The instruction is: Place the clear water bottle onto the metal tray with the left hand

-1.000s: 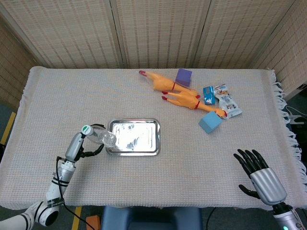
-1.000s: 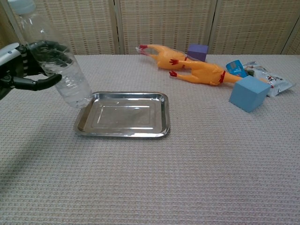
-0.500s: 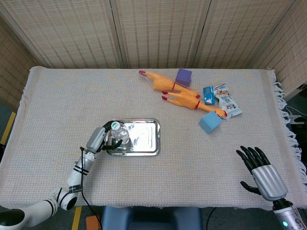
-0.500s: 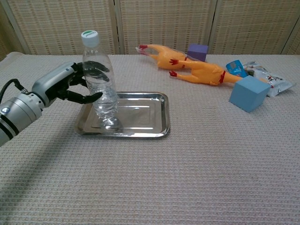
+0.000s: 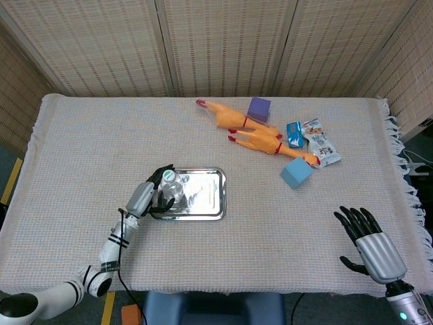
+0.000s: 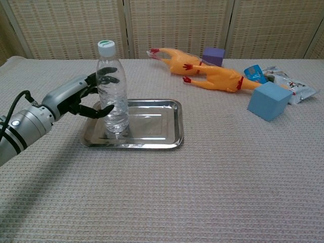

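The clear water bottle point(image 6: 114, 101) with a white cap stands upright on the left part of the metal tray point(image 6: 157, 124). My left hand point(image 6: 81, 96) reaches in from the left and grips the bottle's middle, fingers behind it and thumb in front. From above, the bottle point(image 5: 172, 186) shows cap-up at the tray's point(image 5: 210, 203) left end, with the left hand point(image 5: 152, 193) wrapped against it. Fingers spread and holding nothing, my right hand point(image 5: 369, 244) hovers at the table's near right corner; the chest view does not show it.
Two rubber chickens point(image 5: 254, 132) lie at the back centre, with a purple block point(image 5: 258, 108) beside them. A blue block point(image 5: 296, 172) and snack packets point(image 5: 321, 142) lie at the right. The tablecloth's fringed edge runs down the right side.
My left hand carried the tilted bottle rightward from beside the tray, stood it upright and lowered it onto the tray's left part. The right hand barely moved.
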Controlling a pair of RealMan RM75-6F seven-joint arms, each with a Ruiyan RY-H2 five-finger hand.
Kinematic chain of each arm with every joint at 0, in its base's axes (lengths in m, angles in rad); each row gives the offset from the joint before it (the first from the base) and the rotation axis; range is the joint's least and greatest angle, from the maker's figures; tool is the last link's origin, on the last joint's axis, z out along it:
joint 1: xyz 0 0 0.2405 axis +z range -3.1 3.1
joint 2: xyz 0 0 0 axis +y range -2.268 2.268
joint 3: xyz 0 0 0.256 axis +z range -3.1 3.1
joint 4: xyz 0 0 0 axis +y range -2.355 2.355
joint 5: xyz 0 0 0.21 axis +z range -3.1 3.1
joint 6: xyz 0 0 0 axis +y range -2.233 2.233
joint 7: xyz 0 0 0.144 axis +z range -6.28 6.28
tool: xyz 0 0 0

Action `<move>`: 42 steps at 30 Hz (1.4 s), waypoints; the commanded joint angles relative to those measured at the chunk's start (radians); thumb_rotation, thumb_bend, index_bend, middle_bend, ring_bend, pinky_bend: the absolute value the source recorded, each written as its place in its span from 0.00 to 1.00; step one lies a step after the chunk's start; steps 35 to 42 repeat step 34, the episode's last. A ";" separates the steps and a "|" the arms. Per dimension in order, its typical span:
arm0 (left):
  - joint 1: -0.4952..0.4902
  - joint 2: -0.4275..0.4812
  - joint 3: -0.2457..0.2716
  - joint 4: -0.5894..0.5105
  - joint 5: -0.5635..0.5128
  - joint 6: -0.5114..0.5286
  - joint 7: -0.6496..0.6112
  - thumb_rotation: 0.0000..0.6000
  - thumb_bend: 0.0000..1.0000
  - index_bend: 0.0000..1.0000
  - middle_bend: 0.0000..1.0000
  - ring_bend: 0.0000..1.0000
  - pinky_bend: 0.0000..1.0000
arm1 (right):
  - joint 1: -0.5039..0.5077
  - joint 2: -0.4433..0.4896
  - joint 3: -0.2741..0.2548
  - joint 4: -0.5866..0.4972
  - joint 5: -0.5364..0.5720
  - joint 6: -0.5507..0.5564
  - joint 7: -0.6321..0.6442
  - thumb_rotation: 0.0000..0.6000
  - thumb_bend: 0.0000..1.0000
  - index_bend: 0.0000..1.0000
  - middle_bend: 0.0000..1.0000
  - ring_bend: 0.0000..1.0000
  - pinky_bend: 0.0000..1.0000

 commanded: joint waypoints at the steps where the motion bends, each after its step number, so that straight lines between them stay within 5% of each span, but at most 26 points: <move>1: 0.001 0.016 0.007 -0.017 -0.002 -0.008 -0.004 1.00 0.39 0.00 0.00 0.00 0.08 | -0.001 0.000 0.000 -0.001 0.001 -0.001 -0.003 1.00 0.09 0.00 0.00 0.00 0.00; 14: 0.041 0.126 0.030 -0.131 -0.021 -0.007 0.045 1.00 0.35 0.00 0.00 0.00 0.01 | -0.006 0.000 -0.004 -0.005 -0.008 0.009 -0.009 1.00 0.09 0.00 0.00 0.00 0.00; 20: 0.120 0.199 0.062 -0.098 -0.012 0.095 0.180 1.00 0.35 0.00 0.00 0.00 0.00 | -0.009 0.007 -0.008 -0.014 -0.004 0.006 -0.015 1.00 0.09 0.00 0.00 0.00 0.00; 24: 0.257 0.283 0.131 -0.080 0.022 0.268 0.361 1.00 0.35 0.00 0.00 0.00 0.00 | -0.018 0.005 -0.004 -0.016 -0.013 0.033 -0.011 1.00 0.09 0.00 0.00 0.00 0.00; 30: 0.449 0.416 0.193 -0.185 0.021 0.464 0.497 1.00 0.35 0.00 0.00 0.00 0.00 | -0.035 -0.038 0.040 -0.006 0.043 0.066 -0.070 1.00 0.09 0.00 0.00 0.00 0.00; 42: 0.464 0.444 0.204 -0.219 0.031 0.477 0.536 1.00 0.35 0.00 0.00 0.00 0.00 | -0.037 -0.040 0.039 -0.012 0.046 0.065 -0.075 1.00 0.09 0.00 0.00 0.00 0.00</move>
